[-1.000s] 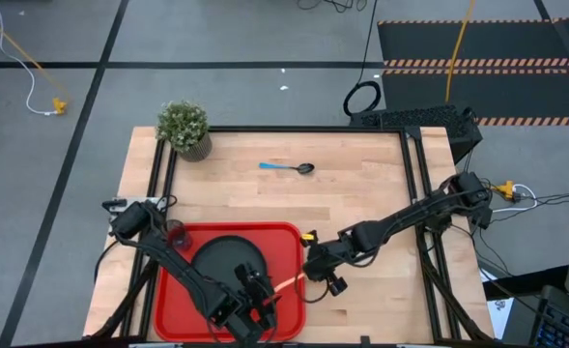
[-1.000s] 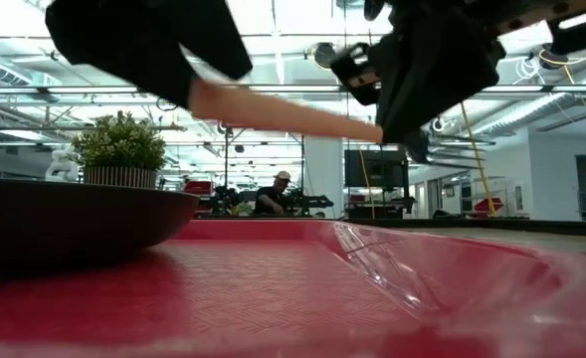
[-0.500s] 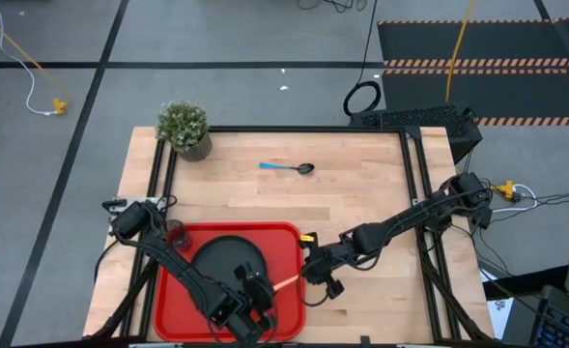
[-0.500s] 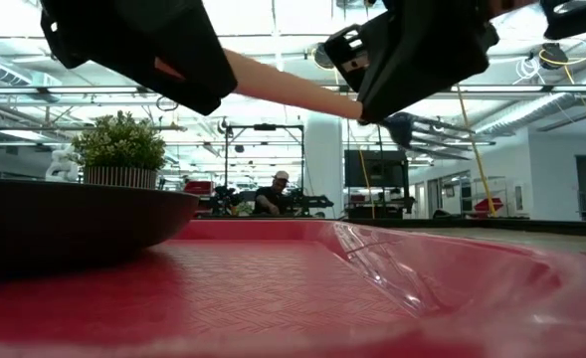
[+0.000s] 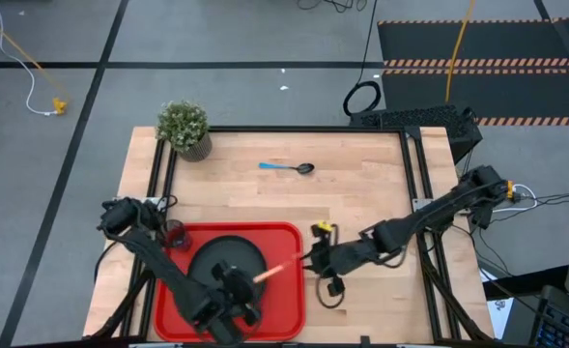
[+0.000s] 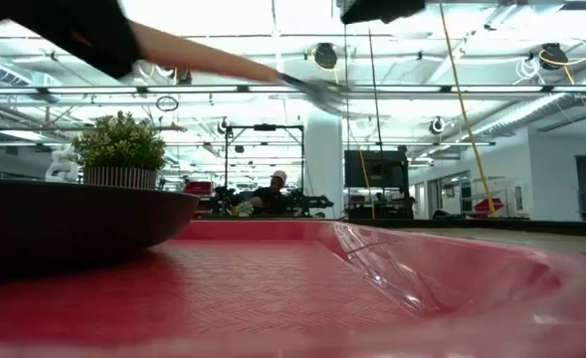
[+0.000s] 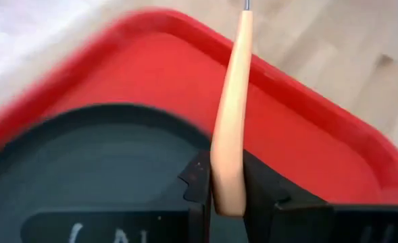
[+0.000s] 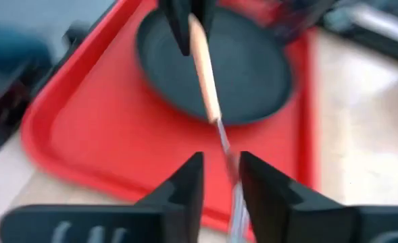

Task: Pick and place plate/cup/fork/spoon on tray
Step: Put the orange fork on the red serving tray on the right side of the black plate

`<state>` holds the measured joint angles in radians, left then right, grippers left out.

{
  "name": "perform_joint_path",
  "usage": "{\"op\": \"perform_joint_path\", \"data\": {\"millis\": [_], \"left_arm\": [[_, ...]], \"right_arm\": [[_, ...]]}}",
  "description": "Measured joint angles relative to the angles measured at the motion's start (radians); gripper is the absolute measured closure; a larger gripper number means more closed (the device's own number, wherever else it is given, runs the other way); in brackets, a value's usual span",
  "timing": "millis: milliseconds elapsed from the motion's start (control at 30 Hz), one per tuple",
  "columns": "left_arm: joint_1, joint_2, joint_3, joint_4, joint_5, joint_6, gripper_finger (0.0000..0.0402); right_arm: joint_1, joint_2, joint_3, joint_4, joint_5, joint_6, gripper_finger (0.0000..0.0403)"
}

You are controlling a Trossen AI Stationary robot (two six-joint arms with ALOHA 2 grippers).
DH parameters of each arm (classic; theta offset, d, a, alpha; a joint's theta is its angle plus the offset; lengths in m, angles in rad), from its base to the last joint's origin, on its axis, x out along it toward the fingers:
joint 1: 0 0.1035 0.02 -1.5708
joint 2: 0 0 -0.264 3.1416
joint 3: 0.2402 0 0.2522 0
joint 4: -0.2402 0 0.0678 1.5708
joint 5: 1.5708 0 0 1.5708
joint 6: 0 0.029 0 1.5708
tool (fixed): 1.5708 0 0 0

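The fork (image 5: 279,268), silver-headed with an orange handle, hangs in the air over the red tray (image 5: 289,300), beside the black plate (image 5: 221,259) that lies on the tray. My left gripper (image 5: 246,283) is shut on the handle's end. My right gripper (image 5: 315,259) stands open at the tray's right rim; the fork's metal head (image 8: 227,152) shows between its fingers, and in the low view the head (image 6: 315,92) hangs free below that gripper. The dark cup (image 5: 176,235) stands in the tray's far left corner. The blue-handled spoon (image 5: 289,167) lies on the wood farther back. My left gripper pinches the free end of the fork's orange handle (image 7: 227,177) between its two fingers (image 7: 199,183). The fork sticks out forward past the fingertips, toward the table's right. It is lifted clear of tray and plate, slanting with its head lower than the handle end (image 6: 173,45).
A potted green plant (image 5: 184,127) stands at the table's far left corner. Bare wood lies right of the tray and across the table's far half. Black rails (image 5: 414,174) run along the table's sides. A person sits far back in the room (image 6: 273,194).
My left gripper has shut on the fork's handle end and carried it toward the table's left, over the plate's edge. My right gripper has opened, let go of the fork's head and risen. The fork now slants head down.
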<state>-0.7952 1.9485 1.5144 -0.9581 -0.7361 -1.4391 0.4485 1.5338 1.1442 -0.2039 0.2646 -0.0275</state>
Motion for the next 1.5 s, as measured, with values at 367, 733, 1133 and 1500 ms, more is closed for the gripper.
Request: {"op": "perform_joint_path", "data": {"millis": [367, 733, 1133, 1500], "left_arm": [[-0.167, -0.013, -0.037, -0.038, -0.509, -0.389, 0.0354], [-0.082, 0.04, -0.067, 0.499, -0.767, 0.087, 0.0354], [-0.058, 0.04, -0.066, 0.996, -0.737, 0.62, 0.0351], [-0.039, 0.041, -0.066, 1.036, -0.7, 0.692, 0.0349]], "right_arm": [[0.066, -0.104, -0.287, 0.761, 0.259, 0.208, 0.0239], [0.064, 0.128, -0.395, 1.436, 0.226, 0.318, 0.0239], [0.064, 0.203, -0.252, 1.509, 0.08, 0.219, 0.0254], [0.063, 0.204, -0.233, 1.516, 0.047, 0.17, 0.0391]]}}
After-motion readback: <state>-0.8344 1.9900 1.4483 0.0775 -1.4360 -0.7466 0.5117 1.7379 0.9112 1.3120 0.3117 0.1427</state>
